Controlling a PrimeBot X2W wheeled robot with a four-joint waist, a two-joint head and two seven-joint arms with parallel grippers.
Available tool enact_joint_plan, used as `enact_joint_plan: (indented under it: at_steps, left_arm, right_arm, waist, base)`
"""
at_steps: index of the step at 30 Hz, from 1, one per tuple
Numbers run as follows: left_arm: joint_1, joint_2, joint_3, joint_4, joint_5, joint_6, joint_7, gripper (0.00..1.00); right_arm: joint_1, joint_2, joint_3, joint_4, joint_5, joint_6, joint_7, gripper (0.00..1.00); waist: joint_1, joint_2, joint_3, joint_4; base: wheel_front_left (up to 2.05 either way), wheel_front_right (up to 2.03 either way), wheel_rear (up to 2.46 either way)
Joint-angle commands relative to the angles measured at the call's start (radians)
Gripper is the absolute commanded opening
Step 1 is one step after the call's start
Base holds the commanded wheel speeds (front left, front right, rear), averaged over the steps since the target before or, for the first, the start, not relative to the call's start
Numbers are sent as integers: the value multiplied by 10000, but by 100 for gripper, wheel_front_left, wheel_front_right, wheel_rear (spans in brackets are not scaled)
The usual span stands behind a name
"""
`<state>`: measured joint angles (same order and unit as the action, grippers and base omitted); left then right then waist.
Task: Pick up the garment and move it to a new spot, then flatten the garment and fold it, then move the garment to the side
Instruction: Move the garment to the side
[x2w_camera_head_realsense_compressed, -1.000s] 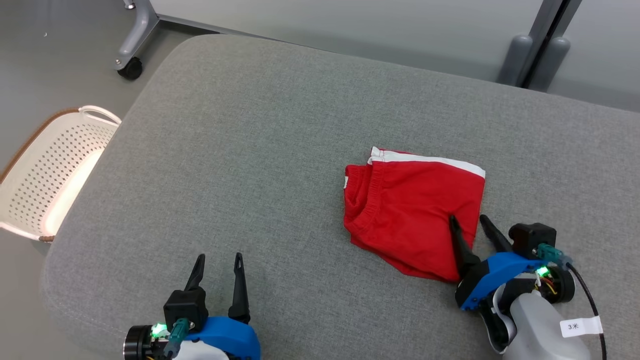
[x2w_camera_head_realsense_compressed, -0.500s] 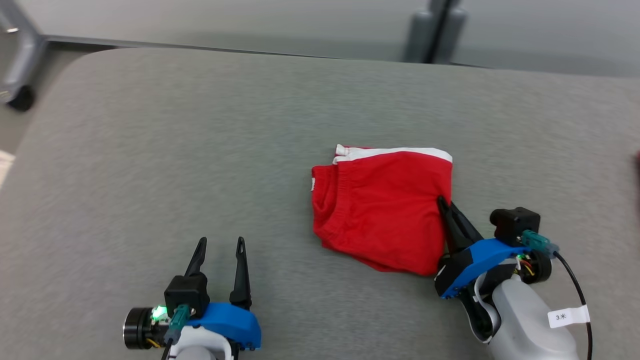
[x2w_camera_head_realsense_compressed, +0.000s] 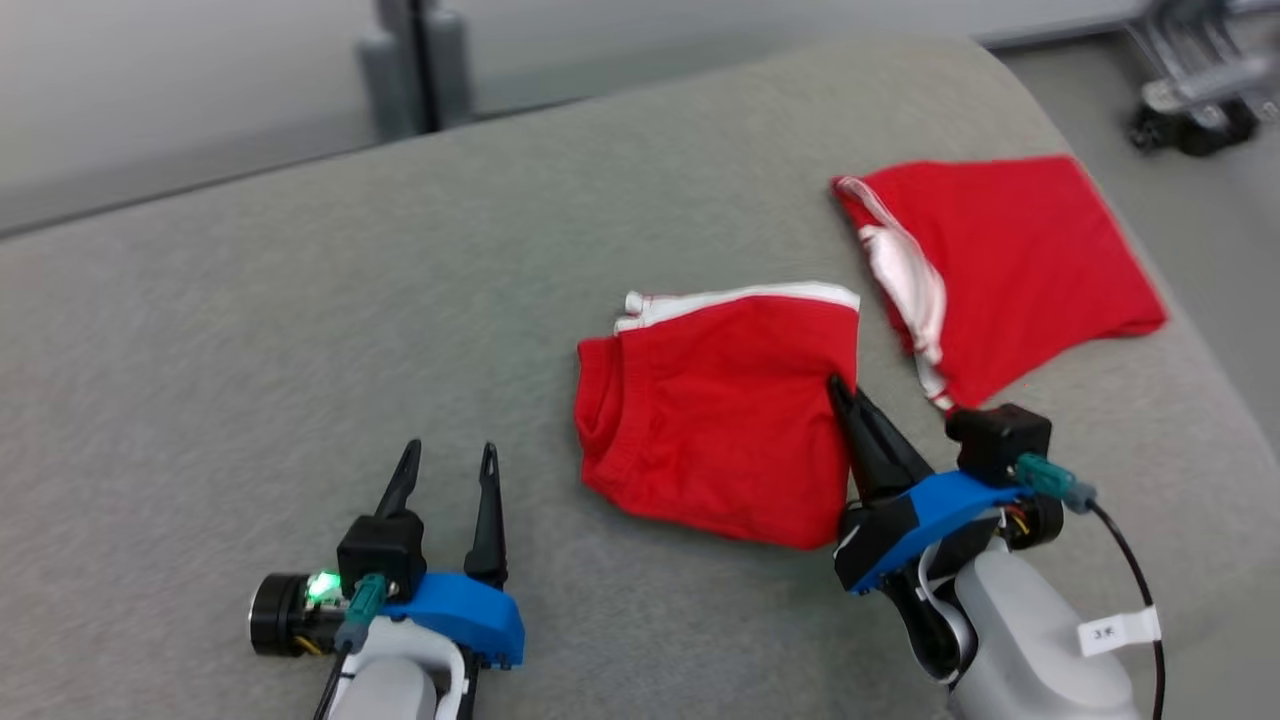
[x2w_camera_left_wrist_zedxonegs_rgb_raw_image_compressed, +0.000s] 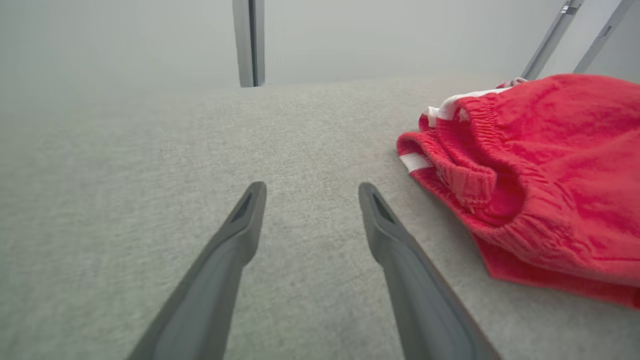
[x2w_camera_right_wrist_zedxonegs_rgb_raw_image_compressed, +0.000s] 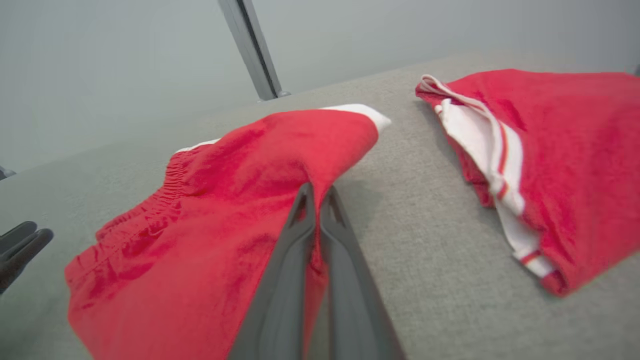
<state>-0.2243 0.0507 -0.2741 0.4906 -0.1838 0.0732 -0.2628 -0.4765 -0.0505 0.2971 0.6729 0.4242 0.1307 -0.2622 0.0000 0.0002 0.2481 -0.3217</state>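
A folded red garment (x2w_camera_head_realsense_compressed: 710, 420) with a white stripe along its far edge lies in the middle of the grey cushion (x2w_camera_head_realsense_compressed: 250, 330). My right gripper (x2w_camera_head_realsense_compressed: 837, 385) is shut on the garment's right edge. In the right wrist view the two fingers (x2w_camera_right_wrist_zedxonegs_rgb_raw_image_compressed: 300, 260) press together with red cloth (x2w_camera_right_wrist_zedxonegs_rgb_raw_image_compressed: 200, 225) pinched between them, the gripper (x2w_camera_right_wrist_zedxonegs_rgb_raw_image_compressed: 315, 192) tip at the fold. My left gripper (x2w_camera_head_realsense_compressed: 450, 452) rests open on the cushion to the garment's left, nothing between its fingers (x2w_camera_left_wrist_zedxonegs_rgb_raw_image_compressed: 235, 235). The garment's elastic waistband (x2w_camera_left_wrist_zedxonegs_rgb_raw_image_compressed: 500, 165) faces it.
A second red garment (x2w_camera_head_realsense_compressed: 1010, 260) with white trim lies near the cushion's far right corner, also seen as red cloth (x2w_camera_right_wrist_zedxonegs_rgb_raw_image_compressed: 565, 140) close beside my right gripper. A wheeled frame (x2w_camera_head_realsense_compressed: 1190, 100) stands on the floor beyond that corner. A grey post (x2w_camera_head_realsense_compressed: 410, 70) stands behind the cushion.
My right gripper, open astride the garment's right edge a second ago, has shut on that edge. The head camera has swung right, bringing the second red garment into view. The left gripper stays open.
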Motion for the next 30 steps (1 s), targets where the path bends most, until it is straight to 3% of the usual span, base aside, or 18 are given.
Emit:
enact_joint_plan:
  at_steps: [1,7,13,22,30]
  left_arm:
    - [-174,-4,-31,45,58,-52,-25,100]
    - [-366,7,-61,225,221,-205,-25,100]
    - [-547,9,-144,468,453,-374,-25,100]
    - [-411,-2,-257,513,453,-423,-25,100]
    - [-387,1,-392,341,365,-321,-26,100]
  right_arm:
    - [124,-14,21,-95,76,2,-38,0]
    - [15,-11,24,-265,-17,2,-41,0]
    - [-747,-135,-440,238,-1459,1,-44,0]
    - [-2429,-2223,-1044,1933,-3391,-1,-43,0]
    - [-3495,-4314,-2560,3816,-5026,-1,3,0]
  waist:
    - [0,-2,-396,-655]
    - [0,-2,-143,-1128]
    - [0,-2,99,-670]
    - [0,-2,352,802]
    - [0,-2,531,1806]
  base:
    - [0,0,0]
    - [0,0,0]
    - [0,0,0]
    - [0,0,0]
    - [0,0,0]
